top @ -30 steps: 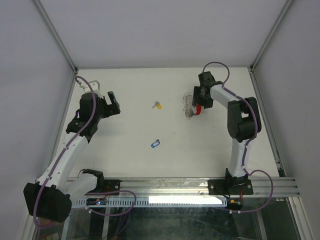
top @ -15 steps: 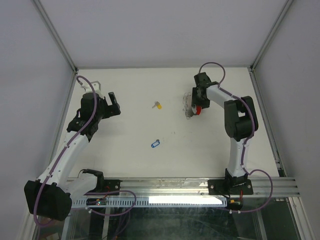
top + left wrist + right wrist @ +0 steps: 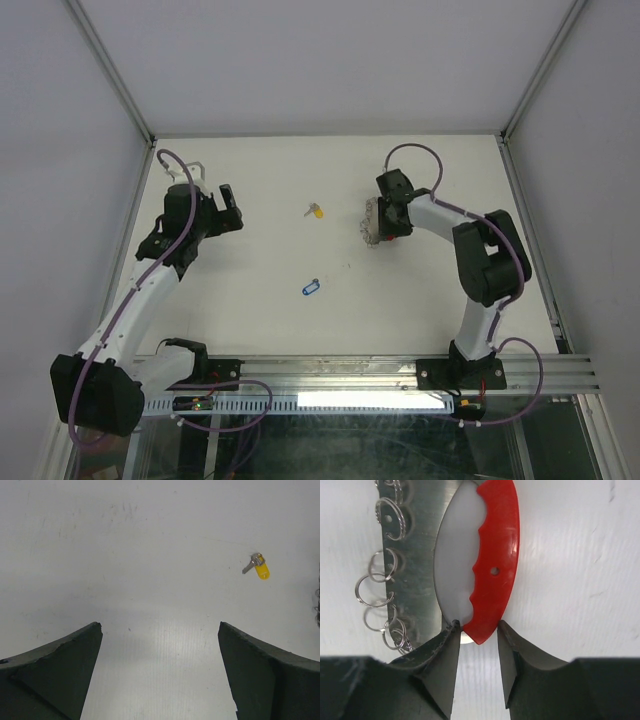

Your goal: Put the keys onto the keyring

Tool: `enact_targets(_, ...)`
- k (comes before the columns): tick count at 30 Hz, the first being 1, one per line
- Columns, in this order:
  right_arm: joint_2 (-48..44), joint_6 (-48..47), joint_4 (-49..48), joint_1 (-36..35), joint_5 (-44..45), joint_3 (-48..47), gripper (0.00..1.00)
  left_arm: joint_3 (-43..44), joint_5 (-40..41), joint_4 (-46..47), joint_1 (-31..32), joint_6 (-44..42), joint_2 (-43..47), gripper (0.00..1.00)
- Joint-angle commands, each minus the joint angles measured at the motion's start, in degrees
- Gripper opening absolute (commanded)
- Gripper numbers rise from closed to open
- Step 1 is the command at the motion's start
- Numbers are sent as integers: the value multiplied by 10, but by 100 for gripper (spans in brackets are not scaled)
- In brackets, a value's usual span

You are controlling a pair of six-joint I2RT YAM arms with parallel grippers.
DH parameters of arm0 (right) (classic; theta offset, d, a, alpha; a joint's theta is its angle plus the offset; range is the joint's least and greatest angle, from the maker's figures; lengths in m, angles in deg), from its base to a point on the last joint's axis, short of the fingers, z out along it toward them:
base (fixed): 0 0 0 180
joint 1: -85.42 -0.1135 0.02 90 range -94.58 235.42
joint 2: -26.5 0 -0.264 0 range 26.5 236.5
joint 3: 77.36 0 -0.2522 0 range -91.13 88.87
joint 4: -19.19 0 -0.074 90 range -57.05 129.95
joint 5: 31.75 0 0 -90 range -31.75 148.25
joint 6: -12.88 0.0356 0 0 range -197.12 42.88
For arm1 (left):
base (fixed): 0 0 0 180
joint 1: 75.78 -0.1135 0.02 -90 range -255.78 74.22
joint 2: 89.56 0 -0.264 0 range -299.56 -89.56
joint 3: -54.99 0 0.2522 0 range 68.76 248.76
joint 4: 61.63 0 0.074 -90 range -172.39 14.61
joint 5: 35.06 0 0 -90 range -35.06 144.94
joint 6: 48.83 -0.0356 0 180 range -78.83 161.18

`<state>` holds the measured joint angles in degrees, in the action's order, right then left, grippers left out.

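- White desk (image 3: 260,300), grey walls; keyring (image 3: 495,570) lies far right: red grooved tab, steel plate, small loose rings.
- Judged light, stiff, slick; grip the tab's end.
- Right claw (image 3: 478,626) flanks that end; cannot tell if clamped.
- Left claw (image 3: 160,630) wide apart, empty; yellow key (image 3: 260,569) ahead, blue key (image 3: 310,288) mid-desk.
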<state>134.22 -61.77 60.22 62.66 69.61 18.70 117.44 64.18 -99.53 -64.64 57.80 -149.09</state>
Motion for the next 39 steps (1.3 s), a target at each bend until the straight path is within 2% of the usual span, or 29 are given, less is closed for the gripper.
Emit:
enact_targets(1, -47, 5, 14, -38, 15, 76, 38, 29, -37, 21, 0, -10, -7, 99)
enact_targets(12, -184, 57, 37, -109, -5, 213, 36, 13, -46, 21, 28, 13, -7, 99)
enact_targets(16, -248, 78, 54, -112, -3, 235, 38, 4, -43, 21, 29, 20, 2, 99)
enact_targets(20, -291, 74, 65, -98, 15, 215, 43, 6, -39, 21, 29, 21, 1, 99)
enact_targets(27, -257, 40, 47, -53, -11, 162, 47, 3, -30, 36, 28, 46, 18, 99)
enact_targets(32, -218, 21, 31, -44, -36, 143, 48, -12, -1, 42, 27, 67, 45, 99)
enact_targets(39, -184, 9, 33, -43, -36, 131, 48, -21, -10, 39, 27, 76, 55, 99)
